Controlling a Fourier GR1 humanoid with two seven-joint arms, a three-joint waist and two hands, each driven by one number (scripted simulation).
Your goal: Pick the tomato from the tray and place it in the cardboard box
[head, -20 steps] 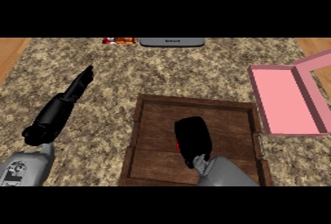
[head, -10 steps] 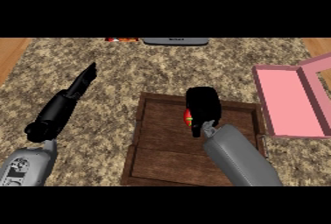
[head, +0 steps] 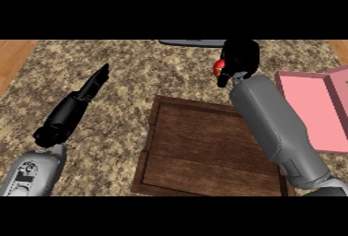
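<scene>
Two hands show over the speckled brown surface (head: 136, 69). The right hand (head: 239, 57) is up near the far edge, past the top rim of the wooden tray (head: 204, 147). Its black fingers curl round the tomato (head: 219, 67), so only a small red part peeks out on the hand's left side. The tomato is round, so it has no long side, and I cannot tell which way its top points. It is held above the surface, not over the tray, and left of the pink box (head: 312, 110). The box lies open by the right edge, with its lid up. The left hand (head: 92, 85) is at the left, with its fingers straight and pressed together, pointing up and away. A dark flat thing (head: 192, 43) sits at the far edge.
</scene>
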